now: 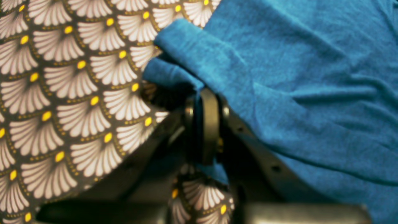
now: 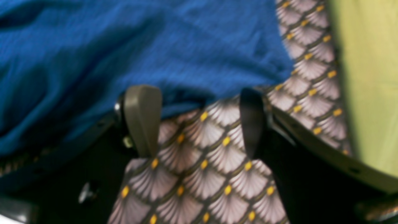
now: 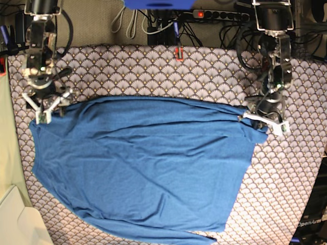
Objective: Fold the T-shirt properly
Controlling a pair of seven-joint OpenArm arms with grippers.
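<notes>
Across the middle of the grey scallop-patterned tablecloth (image 3: pixel 153 66) I see the T-shirt (image 3: pixel 148 163) spread wide, its upper edge running almost straight between my two arms and its lower part tapering toward the near edge of the table. On my left arm, which sits at the right of the base view, the left gripper (image 1: pixel 202 102) has its jaws pressed together on a fold of the T-shirt's corner, the blue cloth bunched over the fingertips. On the opposite corner, the right gripper (image 2: pixel 199 121) stands with its jaws spread, the tablecloth showing between them and the shirt's hem lying just at the fingertips (image 2: pixel 143 102); I see nothing pinched there.
</notes>
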